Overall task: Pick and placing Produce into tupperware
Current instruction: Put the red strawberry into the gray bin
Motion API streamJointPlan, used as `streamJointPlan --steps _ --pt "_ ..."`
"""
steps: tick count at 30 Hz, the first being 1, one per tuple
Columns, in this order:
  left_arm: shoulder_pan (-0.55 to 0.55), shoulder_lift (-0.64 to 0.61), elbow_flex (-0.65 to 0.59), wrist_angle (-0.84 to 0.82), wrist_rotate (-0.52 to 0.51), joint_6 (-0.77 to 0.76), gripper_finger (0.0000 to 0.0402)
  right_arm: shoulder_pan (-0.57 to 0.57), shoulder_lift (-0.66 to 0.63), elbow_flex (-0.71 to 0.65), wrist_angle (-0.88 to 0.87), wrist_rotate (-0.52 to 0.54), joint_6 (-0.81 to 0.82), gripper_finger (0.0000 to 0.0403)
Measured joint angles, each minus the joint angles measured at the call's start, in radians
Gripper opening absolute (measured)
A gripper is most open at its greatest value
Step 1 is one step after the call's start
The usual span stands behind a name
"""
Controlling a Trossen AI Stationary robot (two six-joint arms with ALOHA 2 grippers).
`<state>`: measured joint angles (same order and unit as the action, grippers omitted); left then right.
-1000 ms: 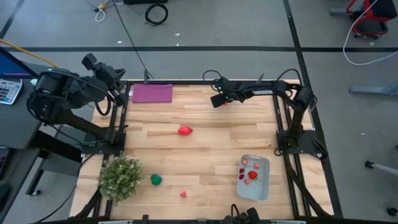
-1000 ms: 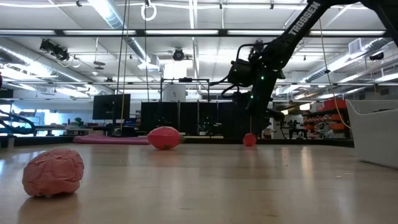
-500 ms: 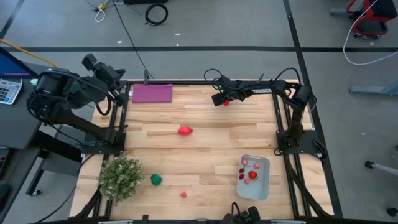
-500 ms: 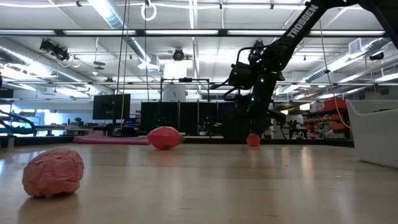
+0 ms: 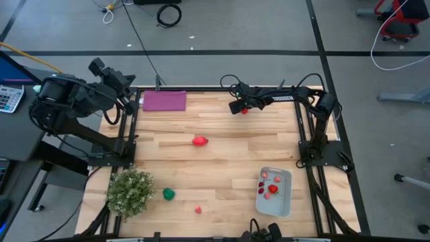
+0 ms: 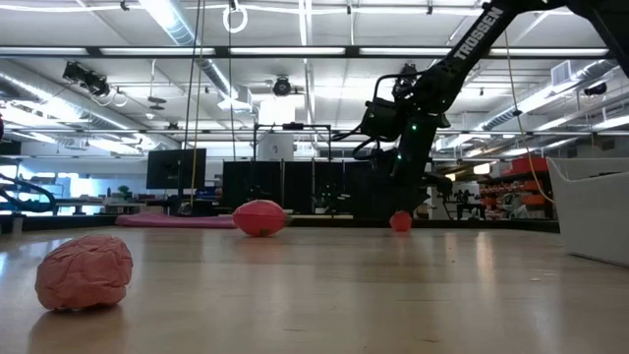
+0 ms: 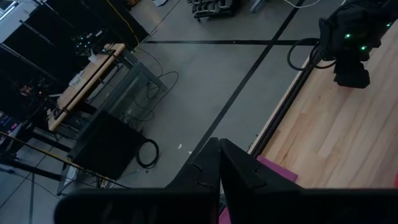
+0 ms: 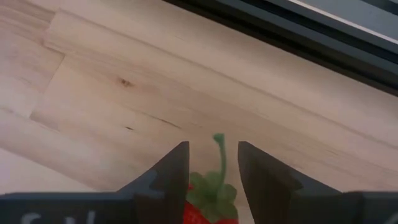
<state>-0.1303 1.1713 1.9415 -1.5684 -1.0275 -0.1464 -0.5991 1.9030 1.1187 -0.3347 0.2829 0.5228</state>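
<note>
My right gripper (image 5: 240, 109) hangs over the table's far side, open. In the right wrist view its fingers (image 8: 211, 146) stand on either side of a red strawberry with a green stalk (image 8: 211, 190). The strawberry (image 6: 400, 221) rests on the table. A red piece (image 5: 199, 141), a green piece (image 5: 168, 193) and a small pink piece (image 5: 198, 210) also lie on the wood. The clear tupperware (image 5: 285, 200) sits near the right front and holds several red pieces. My left gripper (image 7: 217, 149) is shut and parked beyond the table's far left corner (image 5: 127, 101). My right gripper comes at the strawberry from above and has one finger (image 8: 171, 171) on each side of its leafy top (image 8: 214, 183). The strawberry fills most of the gap. I cannot tell whether the fingers touch it.
A bushy pale-green plant (image 5: 130, 191) stands at the near left corner. A flat purple rectangle (image 5: 164, 101) lies at the far left. Dark frame rails run along the table's edges close to the right gripper. In the low view the pink piece (image 6: 85, 271) lies nearest.
My right gripper has shifted slightly toward the table's right edge. The strawberry, hidden under the gripper in the high view a second ago, now shows beside its tip. In the last half second nothing has moved.
</note>
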Motion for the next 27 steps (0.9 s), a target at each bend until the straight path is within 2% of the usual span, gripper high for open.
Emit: streamJointPlan --steps 3,6,13,20,27 --pt "0.0 0.0 0.0 0.0 0.0 0.0 0.0017 0.004 0.0 0.0 0.0 0.004 0.0 0.0126" --pt "0.0 0.0 0.0 0.0 0.0 0.0 0.002 0.021 0.0 0.0 -0.001 0.06 -0.002 0.0099" --pt "0.0 0.0 0.0 0.0 0.0 -0.001 0.0011 0.085 0.0 0.0 -0.001 0.158 -0.053 0.0011" --pt "0.0 0.0 0.0 0.0 0.0 -0.026 0.0013 0.158 -0.014 -0.001 -0.022 0.248 -0.106 0.0005" --pt "0.0 0.0 0.0 0.0 0.0 -0.053 0.0023 0.229 -0.175 -0.001 -0.079 0.259 -0.129 0.0004"
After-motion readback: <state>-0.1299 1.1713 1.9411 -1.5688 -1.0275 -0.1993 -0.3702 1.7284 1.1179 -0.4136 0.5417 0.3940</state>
